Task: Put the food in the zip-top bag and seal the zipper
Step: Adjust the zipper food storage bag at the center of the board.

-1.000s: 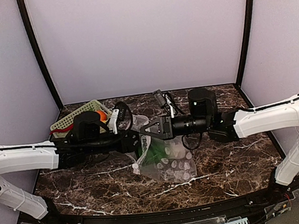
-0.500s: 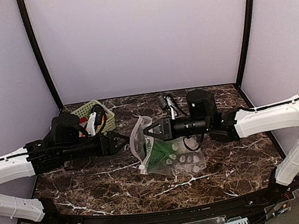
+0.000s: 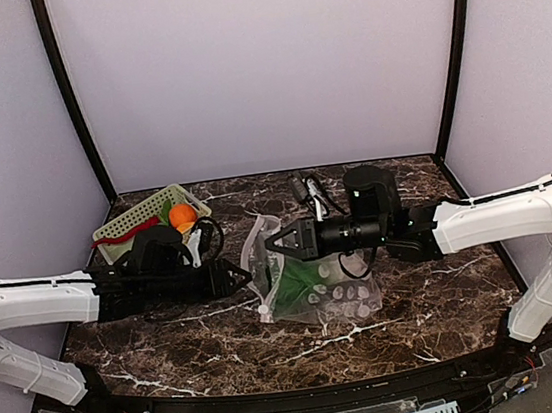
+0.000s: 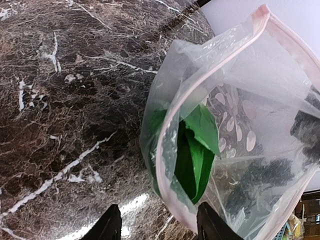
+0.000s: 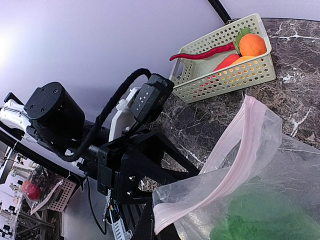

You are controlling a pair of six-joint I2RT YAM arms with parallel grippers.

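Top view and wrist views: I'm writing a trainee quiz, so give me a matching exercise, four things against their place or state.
1 orange round fruit
2 green leafy piece
3 right gripper
4 left gripper

A open, at the mouth of the zip-top bag
B in the lattice basket
C inside the zip-top bag
D shut on the zip-top bag's rim

Pairs: 1-B, 2-C, 3-D, 4-A
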